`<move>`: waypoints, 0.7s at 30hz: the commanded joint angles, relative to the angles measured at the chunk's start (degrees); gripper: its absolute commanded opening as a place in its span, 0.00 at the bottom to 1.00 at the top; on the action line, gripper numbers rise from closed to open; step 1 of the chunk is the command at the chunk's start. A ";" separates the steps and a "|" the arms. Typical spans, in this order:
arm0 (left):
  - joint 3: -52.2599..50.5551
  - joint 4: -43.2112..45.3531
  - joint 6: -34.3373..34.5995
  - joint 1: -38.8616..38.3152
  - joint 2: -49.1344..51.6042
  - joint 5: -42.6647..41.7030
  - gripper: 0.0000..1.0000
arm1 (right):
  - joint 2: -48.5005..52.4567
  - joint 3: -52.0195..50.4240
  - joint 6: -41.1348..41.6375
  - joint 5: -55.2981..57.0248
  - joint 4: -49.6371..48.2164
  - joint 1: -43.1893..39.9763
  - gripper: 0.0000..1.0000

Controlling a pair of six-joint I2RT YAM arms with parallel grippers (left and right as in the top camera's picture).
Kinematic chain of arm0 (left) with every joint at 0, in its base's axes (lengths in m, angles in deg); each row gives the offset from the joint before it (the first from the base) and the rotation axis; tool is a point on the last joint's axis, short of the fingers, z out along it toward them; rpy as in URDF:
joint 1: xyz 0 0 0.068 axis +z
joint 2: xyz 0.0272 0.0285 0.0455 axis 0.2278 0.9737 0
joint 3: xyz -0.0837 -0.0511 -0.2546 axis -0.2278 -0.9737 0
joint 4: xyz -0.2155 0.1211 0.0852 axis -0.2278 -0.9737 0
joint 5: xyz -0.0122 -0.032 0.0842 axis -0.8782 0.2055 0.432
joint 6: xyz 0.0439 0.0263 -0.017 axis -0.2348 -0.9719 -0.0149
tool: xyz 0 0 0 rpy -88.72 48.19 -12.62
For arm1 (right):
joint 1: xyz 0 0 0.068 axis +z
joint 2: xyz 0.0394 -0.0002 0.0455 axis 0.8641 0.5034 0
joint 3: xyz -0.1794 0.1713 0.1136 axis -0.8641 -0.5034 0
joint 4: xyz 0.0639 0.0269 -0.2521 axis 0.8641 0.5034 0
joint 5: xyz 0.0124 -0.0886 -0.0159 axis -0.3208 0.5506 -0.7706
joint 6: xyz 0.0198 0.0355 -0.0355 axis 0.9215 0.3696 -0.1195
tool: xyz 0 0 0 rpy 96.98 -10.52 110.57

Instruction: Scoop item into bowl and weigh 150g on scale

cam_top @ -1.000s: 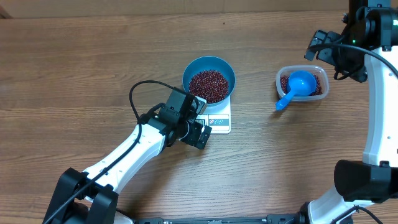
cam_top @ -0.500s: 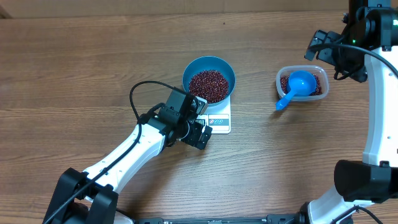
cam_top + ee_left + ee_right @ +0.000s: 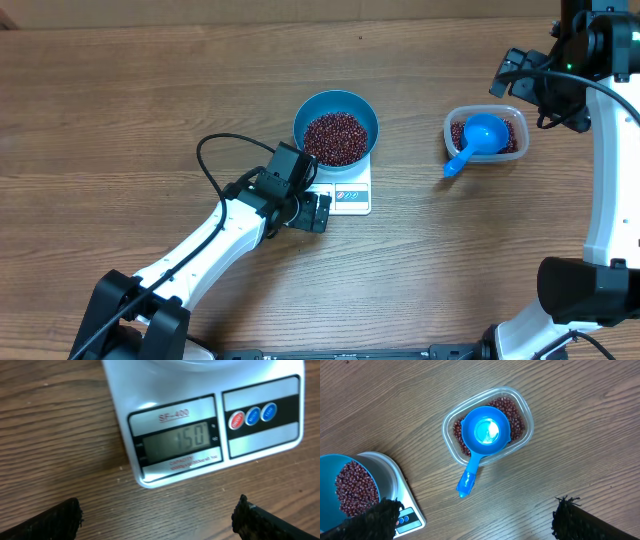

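The blue bowl (image 3: pixel 336 112) stands on the white scale (image 3: pixel 352 197) and holds a heap of dark red-brown beans (image 3: pixel 335 138). In the left wrist view the scale (image 3: pixel 200 420) fills the top, and its display (image 3: pixel 176 441) reads 150. My left gripper (image 3: pixel 157 522) hovers open over bare wood just in front of the scale (image 3: pixel 312 212). My right gripper (image 3: pixel 475 520) (image 3: pixel 522 80) is open and empty, high above the table near the tub. The bowl (image 3: pixel 330 467) also shows at the lower left of the right wrist view.
A clear plastic tub (image 3: pixel 520 405) with more beans sits right of the scale. A blue scoop (image 3: pixel 485 432) rests in it, handle sticking out over the rim toward the table front. In the overhead view the tub (image 3: pixel 512 118) lies to the left of my right arm.
My left gripper has drawn back a little to the left, away from the scale's front edge. The right arm has not moved.
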 commanded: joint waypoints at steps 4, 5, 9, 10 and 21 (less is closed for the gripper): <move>-0.04 -0.09 2.19 -0.04 0.50 2.45 1.00 | -1.11 1.11 -0.07 0.15 -0.31 -0.02 1.00; -0.04 -0.09 2.16 -0.04 0.50 2.45 0.99 | -1.11 1.11 -0.09 0.15 -0.31 -0.02 1.00; -0.04 -0.09 2.10 -0.04 0.50 2.45 0.99 | -1.11 1.11 -0.09 0.15 -0.31 -0.02 1.00; -0.04 -0.07 1.88 -0.04 0.50 2.43 0.99 | -1.11 1.11 -0.09 0.15 -0.31 -0.02 1.00; -0.04 3.61 -10.95 -0.04 -4.79 2.36 1.00 | -1.11 1.11 -0.09 0.15 -0.31 -0.02 1.00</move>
